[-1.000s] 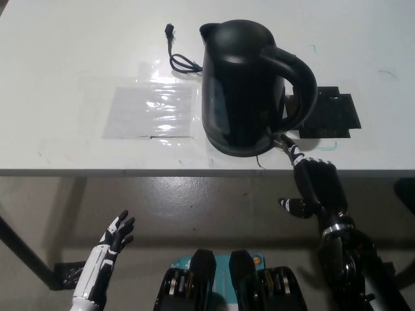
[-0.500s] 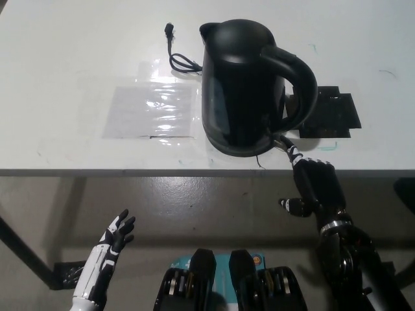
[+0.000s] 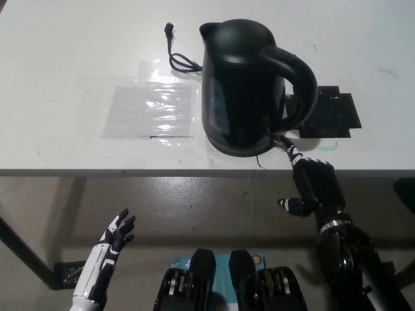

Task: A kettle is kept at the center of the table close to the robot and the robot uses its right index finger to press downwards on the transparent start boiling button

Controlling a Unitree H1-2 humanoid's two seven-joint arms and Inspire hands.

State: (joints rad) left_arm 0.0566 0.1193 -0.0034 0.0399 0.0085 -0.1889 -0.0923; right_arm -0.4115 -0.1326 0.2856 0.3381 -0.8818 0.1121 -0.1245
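While the white left hand (image 3: pixel 111 241) idles spread-fingered at lower left, the black right hand (image 3: pixel 313 183), one finger extended and the rest curled, touches the tall black plastic kettle's (image 3: pixel 243 87) base at centre.

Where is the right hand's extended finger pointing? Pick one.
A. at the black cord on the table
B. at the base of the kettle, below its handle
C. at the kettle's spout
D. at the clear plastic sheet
B: the right hand stretches one finger to the bottom of the kettle, just under its handle.
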